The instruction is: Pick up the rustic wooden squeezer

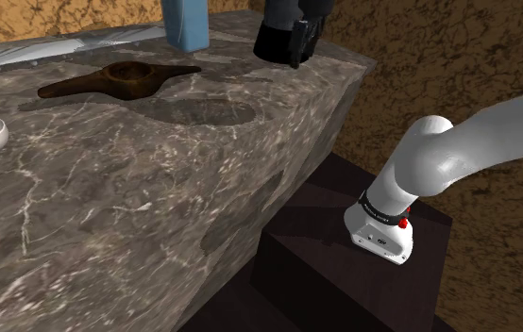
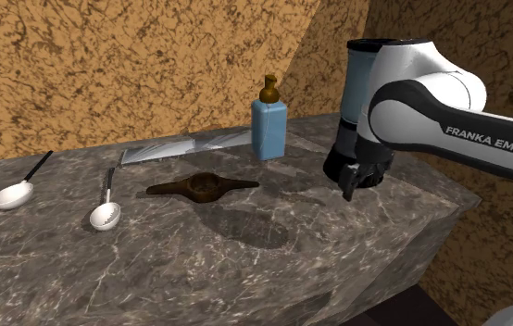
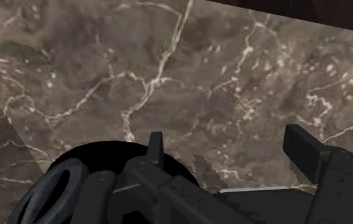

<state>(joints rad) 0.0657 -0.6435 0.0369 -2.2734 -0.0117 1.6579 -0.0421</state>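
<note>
The black two-finger gripper (image 3: 231,153) is open, with its fingers wide apart (bare stone shows under them). It hangs over the grey-brown marble counter (image 2: 338,250). In the second exterior view, the dark brown wooden squeezer (image 2: 204,187) lies flat at nine o'clock from the gripper, well apart. A blue soap bottle with a brown pump (image 2: 269,130) stands at ten o'clock. A white spoon with a dark handle (image 2: 105,215) lies farther off at nine o'clock.
</note>
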